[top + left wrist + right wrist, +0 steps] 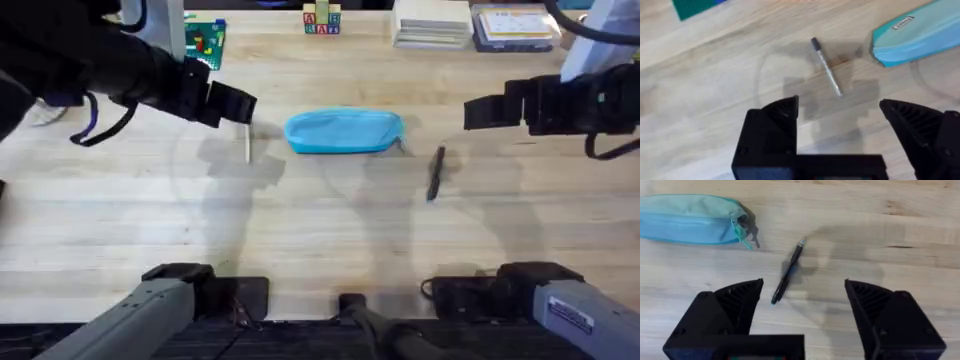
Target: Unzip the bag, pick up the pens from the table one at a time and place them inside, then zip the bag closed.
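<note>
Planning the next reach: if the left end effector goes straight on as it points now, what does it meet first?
Probably the pale pen lying on the table, ahead of the open left end effector; the blue bag sits off to one side.

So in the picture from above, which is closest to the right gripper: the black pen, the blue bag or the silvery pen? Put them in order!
From the right gripper:
1. The black pen, just below it on the table's right side.
2. The blue bag, in the middle.
3. The silvery pen, past the bag, beside the left gripper.
</note>
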### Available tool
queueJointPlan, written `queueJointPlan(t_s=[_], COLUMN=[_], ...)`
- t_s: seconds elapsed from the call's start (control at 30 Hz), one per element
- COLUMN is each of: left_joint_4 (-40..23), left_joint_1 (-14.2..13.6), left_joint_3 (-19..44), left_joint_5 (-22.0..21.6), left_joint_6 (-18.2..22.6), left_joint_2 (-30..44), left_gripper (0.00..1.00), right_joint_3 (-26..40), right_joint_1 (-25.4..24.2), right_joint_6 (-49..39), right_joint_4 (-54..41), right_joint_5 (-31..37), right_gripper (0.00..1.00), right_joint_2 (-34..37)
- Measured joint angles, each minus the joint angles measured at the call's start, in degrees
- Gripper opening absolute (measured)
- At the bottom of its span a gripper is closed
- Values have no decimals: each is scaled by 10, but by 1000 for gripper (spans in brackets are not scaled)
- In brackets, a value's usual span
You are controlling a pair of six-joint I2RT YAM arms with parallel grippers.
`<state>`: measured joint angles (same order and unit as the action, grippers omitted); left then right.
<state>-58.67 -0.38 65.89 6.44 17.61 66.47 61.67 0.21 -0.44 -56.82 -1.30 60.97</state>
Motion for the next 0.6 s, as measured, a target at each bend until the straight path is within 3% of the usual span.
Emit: queueJointPlan(t_s=[0.33,0.6], left_joint_4=[10,23], left_joint_1=[0,0], left_joint_3=[0,0], left_joint_5=[124,138], left_joint_6=[159,196], left_joint_2=[0,0], left_gripper=[993,993], right_joint_3=[0,0], right_joint_1=[0,0], right_joint_6=[0,0], right_joint_4=[0,0], right_joint_5=[0,0], right_gripper=[996,997], right_joint_2=[0,0])
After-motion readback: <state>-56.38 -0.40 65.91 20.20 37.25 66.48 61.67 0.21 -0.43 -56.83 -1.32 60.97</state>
